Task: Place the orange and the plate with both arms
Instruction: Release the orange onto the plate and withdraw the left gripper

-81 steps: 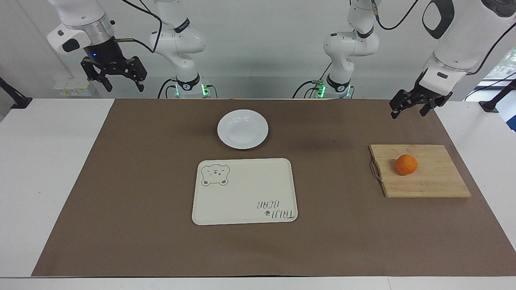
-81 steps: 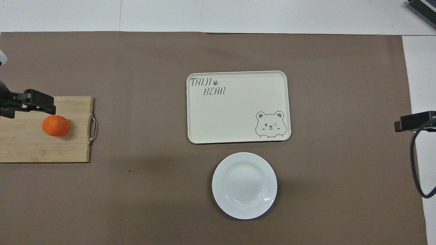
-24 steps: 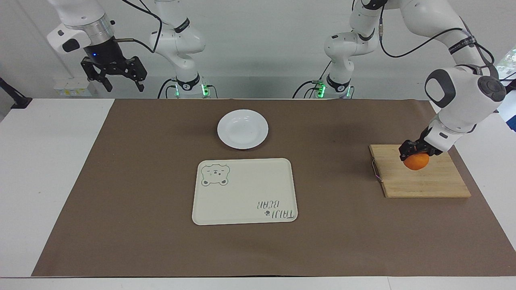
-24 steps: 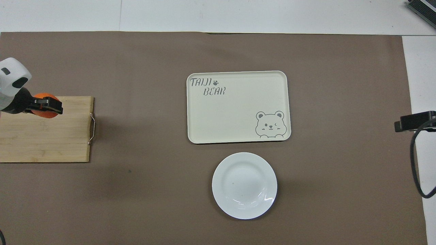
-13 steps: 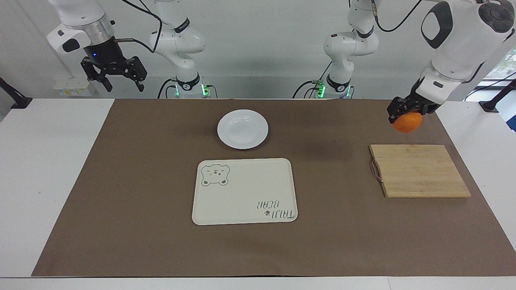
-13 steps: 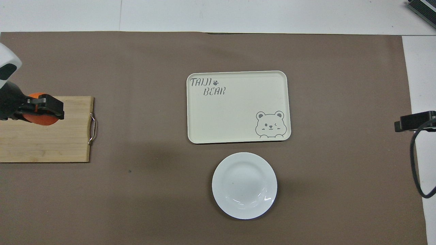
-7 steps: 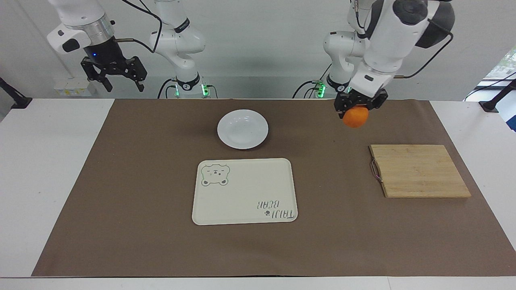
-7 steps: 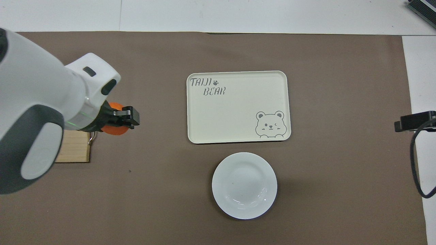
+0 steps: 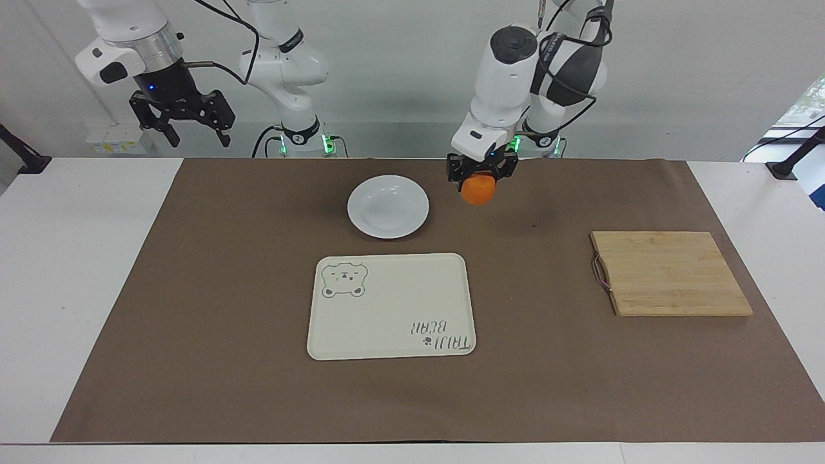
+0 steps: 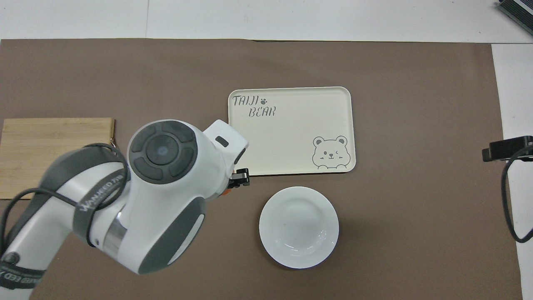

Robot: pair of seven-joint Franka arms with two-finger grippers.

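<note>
the left gripper (image 9: 480, 174) is clenched on the orange (image 9: 478, 190), up in the air over the brown mat (image 9: 548, 361), just beside the plate (image 9: 388, 206) toward the left arm's end. the plate lies nearer the robots than the cream tray (image 9: 390, 306). the cutting board (image 9: 670, 274) sits at the left arm's end of the worktop (image 9: 64, 290). the right gripper (image 9: 182, 119) waits spread wide above the right arm's end.

White jointed arms (image 9: 509, 71), black cables (image 9: 219, 19)

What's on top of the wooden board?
Nothing: the wooden board is bare in the facing view. From overhead, the left arm covers one corner. The orange hangs in the left gripper.
</note>
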